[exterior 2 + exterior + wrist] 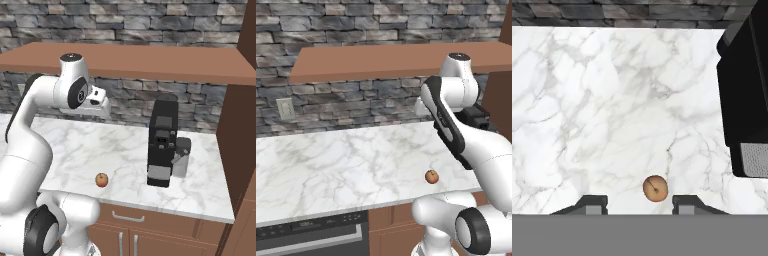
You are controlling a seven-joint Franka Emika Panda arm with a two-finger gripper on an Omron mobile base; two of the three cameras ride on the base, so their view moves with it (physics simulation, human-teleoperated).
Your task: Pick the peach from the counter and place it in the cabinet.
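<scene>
While the peach (655, 188) lay on the counter (587, 125) beside the coffee machine (163, 142), the gripper (640, 204) hung above, jaws spread and empty.

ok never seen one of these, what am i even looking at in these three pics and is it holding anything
It is a simulated kitchen with a white robot arm on a base that can drive. Two pictures come from cameras on that base, looking forward over the arm from its left and its right. The third comes from a camera on the hand, looking down along the gripper; the two small dark stubs at the bottom are its fingers.

On the white marble counter lies a small peach, near the front edge. A black coffee machine stands on the counter too. Above runs the reddish-brown cabinet, against a grey stone wall.

The gripper holds nothing. Its fingers are apart, and in the hand view the peach sits on the counter between them, below the hand and untouched.
</scene>
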